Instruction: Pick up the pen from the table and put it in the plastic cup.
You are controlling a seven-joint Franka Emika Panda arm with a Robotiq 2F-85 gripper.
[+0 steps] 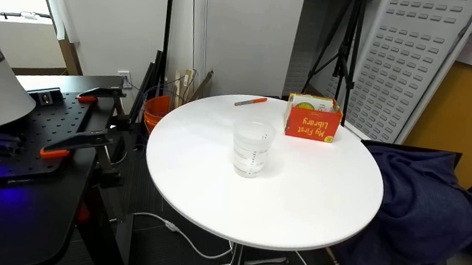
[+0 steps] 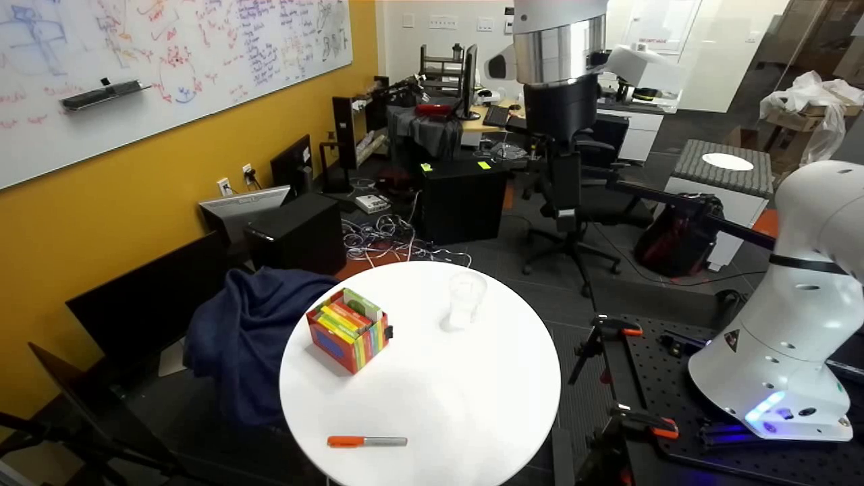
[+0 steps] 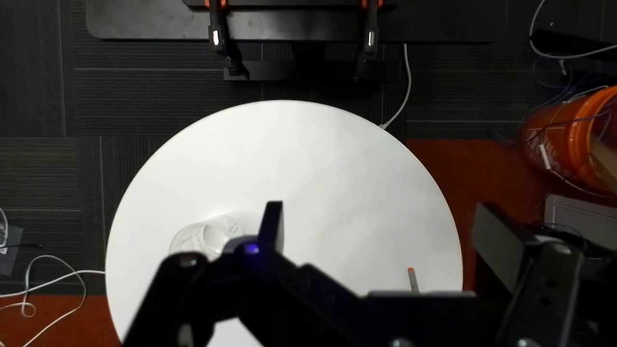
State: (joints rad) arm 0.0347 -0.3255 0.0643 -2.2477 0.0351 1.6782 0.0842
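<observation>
The red-orange and grey pen [image 1: 250, 102] lies flat on the round white table [image 1: 196, 180], near its edge; it also lies there in an exterior view [image 2: 366, 441]. In the wrist view only one end of the pen [image 3: 413, 279] shows; the gripper body hides the rest. The clear plastic cup [image 1: 252, 149] stands upright on the table, apart from the pen, also in an exterior view [image 2: 466, 297]. In the wrist view the cup [image 3: 185, 238] is partly behind a finger. My gripper [image 3: 378, 209] is wide open and empty, high above the table; an exterior view shows it [image 2: 565, 212] hanging down.
A red box of books [image 1: 312, 124] stands on the table, also in an exterior view [image 2: 347, 331]. The dark workbench [image 3: 289, 26] with clamps is beside the table. A blue cloth [image 1: 419, 206], a black tripod [image 1: 345, 52] and an orange bucket [image 3: 554, 137] are around it.
</observation>
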